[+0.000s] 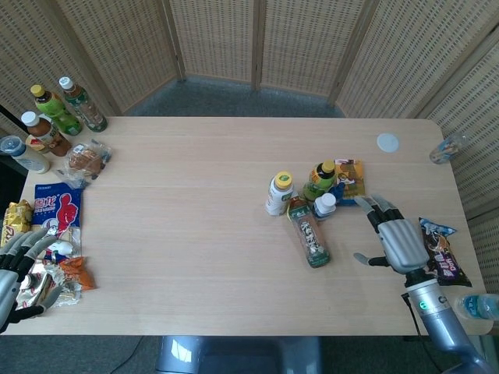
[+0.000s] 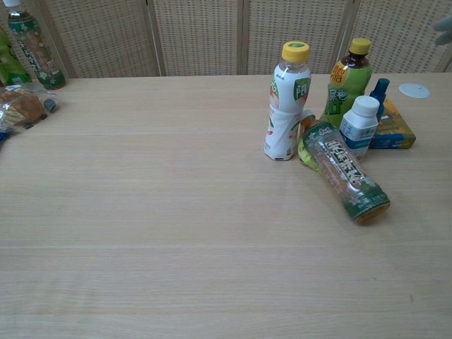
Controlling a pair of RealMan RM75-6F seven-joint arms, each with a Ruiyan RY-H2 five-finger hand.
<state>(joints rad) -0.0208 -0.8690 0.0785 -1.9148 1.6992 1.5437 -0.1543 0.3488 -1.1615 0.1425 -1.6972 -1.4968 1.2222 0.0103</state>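
Observation:
My right hand (image 1: 395, 240) hovers over the table's right side, palm down and fingers spread, holding nothing. Its fingertips (image 1: 373, 206) reach toward the bottle cluster; one tip shows at the chest view's top right corner (image 2: 445, 28). The cluster holds an upright white bottle with a yellow cap (image 1: 278, 193) (image 2: 286, 106), a green tea bottle (image 1: 320, 179) (image 2: 347, 78), a small white-capped jar (image 1: 324, 206) (image 2: 360, 123), a bottle lying on its side (image 1: 310, 234) (image 2: 342, 175) and a yellow box (image 1: 351, 181) (image 2: 393, 127). My left hand (image 1: 15, 269) is spread over foil snack packets (image 1: 47, 282) at the front left corner.
A dark snack packet (image 1: 441, 254) lies right of my right hand. A white lid (image 1: 387, 142) (image 2: 414, 90) and a clear bottle (image 1: 448, 148) sit at the back right. Several bottles (image 1: 54, 109), a bagged bun (image 1: 86, 160) and a blue packet (image 1: 57, 212) line the left edge.

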